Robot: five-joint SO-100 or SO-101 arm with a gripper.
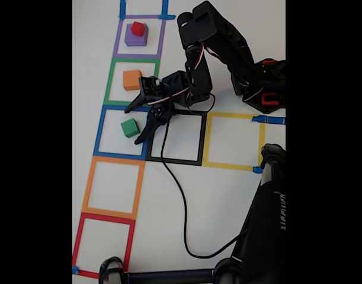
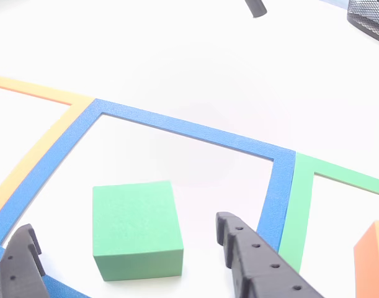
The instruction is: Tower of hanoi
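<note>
Fingers (image 2: 251, 261) of the gripper (image 1: 136, 125) are spread wide on either side of the green cube (image 2: 137, 228), apart from it. That cube sits inside the blue square (image 1: 102, 131) beside the orange block (image 1: 132, 79). For a sound grip, I would lower until both fingers flank the cube's middle, then close squarely on its flat sides.

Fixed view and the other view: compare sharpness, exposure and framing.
Fixed view: soft and slightly blurred, black bars either side, the green cube small. Other view: sharper up close, the green cube crisp, white table near blown out, faint shadows, open gripper cropped at the bottom edge.
</note>
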